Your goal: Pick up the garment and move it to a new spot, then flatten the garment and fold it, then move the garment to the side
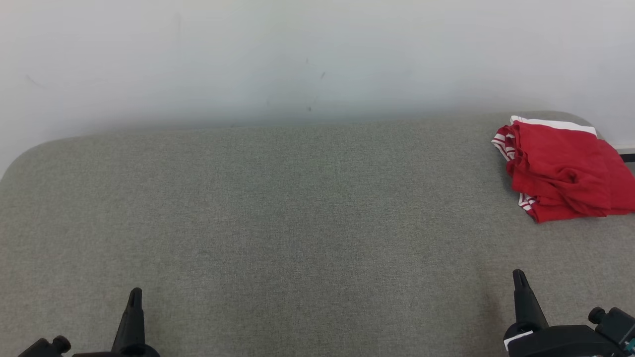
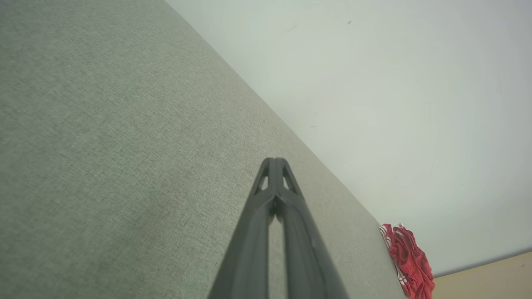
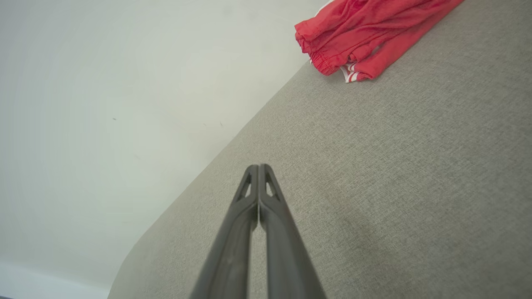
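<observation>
The garment (image 1: 563,171) is red cloth with white stripes and a white band, lying in a folded, slightly rumpled pile at the far right of the grey table (image 1: 297,208), close to the back edge. In the left wrist view the garment (image 2: 409,261) shows small at the lower right, and in the right wrist view the garment (image 3: 365,37) lies at the top. My left gripper (image 1: 134,293) is shut at the lower left, holding nothing. At the lower right my right gripper (image 1: 519,274) is also shut and empty, well short of the garment. Both pairs of fingertips meet, as seen for the left gripper (image 2: 274,161) and right gripper (image 3: 258,167).
A pale wall (image 1: 297,59) rises right behind the table's back edge. The table has rounded corners at the back left and back right. A strip of tan floor (image 2: 490,278) shows beyond the table's far end.
</observation>
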